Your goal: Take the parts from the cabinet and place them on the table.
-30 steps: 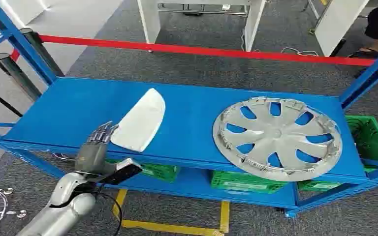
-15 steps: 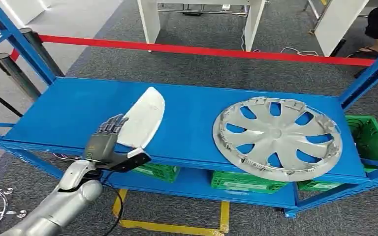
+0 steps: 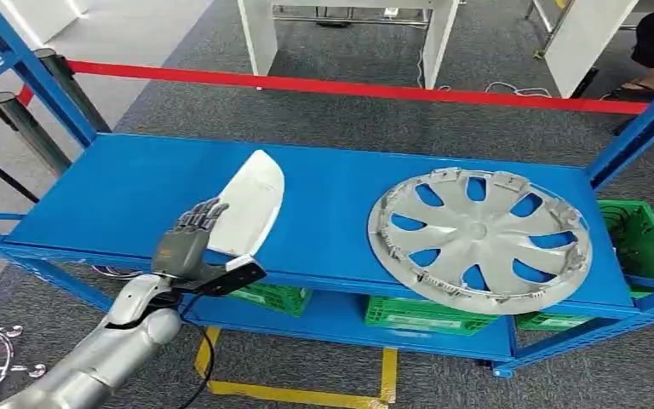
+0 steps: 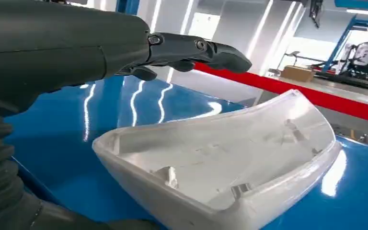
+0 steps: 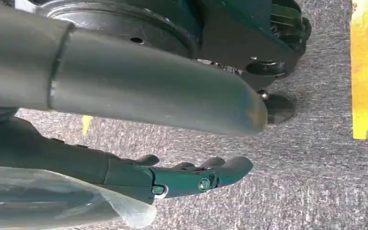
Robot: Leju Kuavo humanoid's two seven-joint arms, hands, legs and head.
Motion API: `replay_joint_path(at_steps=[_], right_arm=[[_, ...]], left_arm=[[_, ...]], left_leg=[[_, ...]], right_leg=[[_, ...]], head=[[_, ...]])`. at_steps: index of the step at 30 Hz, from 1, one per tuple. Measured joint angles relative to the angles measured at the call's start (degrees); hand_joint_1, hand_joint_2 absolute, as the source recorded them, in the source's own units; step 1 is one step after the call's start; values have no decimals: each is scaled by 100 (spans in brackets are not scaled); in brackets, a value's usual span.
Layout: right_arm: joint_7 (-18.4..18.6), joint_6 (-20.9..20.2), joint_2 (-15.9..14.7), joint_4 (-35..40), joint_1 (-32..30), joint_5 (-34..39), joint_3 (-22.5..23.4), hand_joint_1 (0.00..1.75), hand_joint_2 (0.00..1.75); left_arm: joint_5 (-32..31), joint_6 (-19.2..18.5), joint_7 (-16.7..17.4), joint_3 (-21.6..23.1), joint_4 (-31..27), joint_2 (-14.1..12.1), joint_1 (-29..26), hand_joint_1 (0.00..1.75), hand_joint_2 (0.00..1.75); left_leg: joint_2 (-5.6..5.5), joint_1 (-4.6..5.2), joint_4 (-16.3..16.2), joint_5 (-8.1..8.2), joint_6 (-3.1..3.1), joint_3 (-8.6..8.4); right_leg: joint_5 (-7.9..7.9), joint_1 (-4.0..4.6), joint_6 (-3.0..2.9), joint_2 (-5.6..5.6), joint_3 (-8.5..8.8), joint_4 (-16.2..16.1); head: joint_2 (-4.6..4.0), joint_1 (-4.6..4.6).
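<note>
**Left wrist view: hand set to close on the white cover**

Left wrist view puts the left hand (image 4: 124, 48) right at the white cover (image 4: 220, 163), its dark fingers (image 4: 196, 48) stretched over the hollow upper side and the thick thumb low beside the near rim. Nothing is clamped; the fingers are spread with a gap to the plastic, so I read the hand as wide and holding nothing. That pose makes sense for a thin shell like this: fingers over the top and thumb underneath would pinch the rim, the one part narrow enough to grip.

From the head view, the left hand (image 3: 189, 241) sits at the cover's (image 3: 247, 204) near end, at the front edge of the blue shelf (image 3: 119, 187). The cover lies slantwise with that end nearest the robot, which is likely why the arm comes up from below the shelf edge.

Well apart to the right on the same shelf lies the hubcap (image 3: 479, 239), flat and untouched.

Right wrist view has the right hand (image 5: 172, 177) hanging over grey carpet, fingers loosely extended, holding nothing.

Both parts are on the shelf, so the task is barely begun.
</note>
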State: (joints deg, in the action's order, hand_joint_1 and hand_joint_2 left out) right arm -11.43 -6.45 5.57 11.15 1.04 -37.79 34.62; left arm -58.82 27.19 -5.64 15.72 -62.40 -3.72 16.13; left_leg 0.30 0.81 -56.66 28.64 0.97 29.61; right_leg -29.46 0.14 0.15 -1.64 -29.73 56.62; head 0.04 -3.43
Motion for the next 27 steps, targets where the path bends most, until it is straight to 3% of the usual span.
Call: replay_joint_path(at_steps=[4,6,12,27], right_arm=[[0,0,0,0,0,-2,0,0,0],[0,-2,0,0,0,-4,0,0,0],[0,-20,-2,0,3,-35,0,0,0],[-26,-20,-17,0,11,-68,2,0,0]], left_arm=[[2,-9,4,13,50,2,19,5,175],[47,-52,4,20,74,7,28,175,175],[275,-173,-24,42,313,55,124,175,175],[643,-4,-171,94,387,109,154,175,175]], left_leg=[[0,0,0,0,0,0],[0,0,0,0,0,0],[0,0,0,0,0,0],[0,0,0,0,0,-2]], right_leg=[[0,0,0,0,0,1],[0,0,0,0,0,1],[0,0,0,0,0,1],[0,0,0,-1,4,2]], head=[[0,0],[0,0],[0,0],[0,0]])
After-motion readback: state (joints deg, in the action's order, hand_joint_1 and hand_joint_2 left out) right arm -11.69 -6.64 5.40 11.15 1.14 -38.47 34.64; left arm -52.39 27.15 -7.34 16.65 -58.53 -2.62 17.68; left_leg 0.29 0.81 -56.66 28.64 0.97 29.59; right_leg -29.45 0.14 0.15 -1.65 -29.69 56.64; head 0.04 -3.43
